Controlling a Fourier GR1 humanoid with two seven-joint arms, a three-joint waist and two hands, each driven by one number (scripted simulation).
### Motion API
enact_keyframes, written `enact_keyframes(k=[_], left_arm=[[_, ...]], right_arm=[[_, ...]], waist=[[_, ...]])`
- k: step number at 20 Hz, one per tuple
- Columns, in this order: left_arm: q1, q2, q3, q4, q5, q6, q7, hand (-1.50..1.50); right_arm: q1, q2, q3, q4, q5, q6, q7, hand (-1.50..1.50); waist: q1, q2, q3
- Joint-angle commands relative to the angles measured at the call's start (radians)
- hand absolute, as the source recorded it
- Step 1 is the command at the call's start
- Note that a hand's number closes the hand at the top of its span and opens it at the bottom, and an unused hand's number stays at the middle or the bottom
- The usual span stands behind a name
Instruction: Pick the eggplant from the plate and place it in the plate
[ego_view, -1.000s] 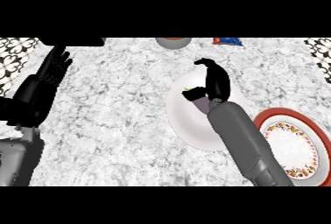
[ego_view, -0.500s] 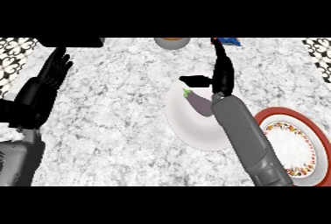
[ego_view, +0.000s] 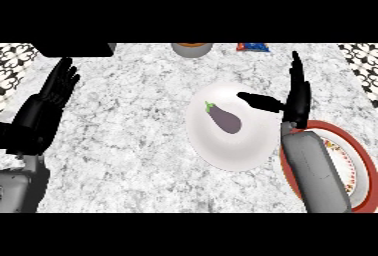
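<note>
Eggplant lies on the white plate, up in its far half, green stem pointing far-left, purple body slanting toward the near right. Nothing touching it. My right hand stands just to the right of it, over the plate's right rim, fingers straight and stretched toward the far side, thumb spread left above the plate, its tip near the eggplant but apart from it. So that hand is spread wide, holding nothing. My grey right forearm runs in from the near edge, lying between the white plate and the red-rimmed patterned plate, covering part of the latter. That red-rimmed plate sits on the right of the marbled desk, just beside the white one. Over on the far left, my left hand rests with fingers straight and up, nothing in it. At the far edge, a round bowl and, right of it, a small blue and red item.
</note>
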Motion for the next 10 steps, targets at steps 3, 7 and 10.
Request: enact_keyframes(k=[3,7,10], left_arm=[[-0.031,-0.009,0.004,-0.010,-0.010,0.000,0.046,0.00],[-0.039,-0.015,0.009,-0.014,-0.013,-0.003,0.061,0.00],[-0.055,0.017,0.058,0.021,0.015,-0.057,0.037,0.00]], right_arm=[[0.221,-0.092,-0.062,-0.245,-0.117,0.120,-0.067,-1.50],[0.341,-0.208,-0.123,-0.351,-0.193,0.260,-0.072,-1.50],[0.452,-0.201,-0.120,-0.385,-0.199,0.302,-0.116,-1.50]], waist=[[-0.004,0.001,0.000],[-0.004,0.002,0.000],[0.001,0.003,0.000]])
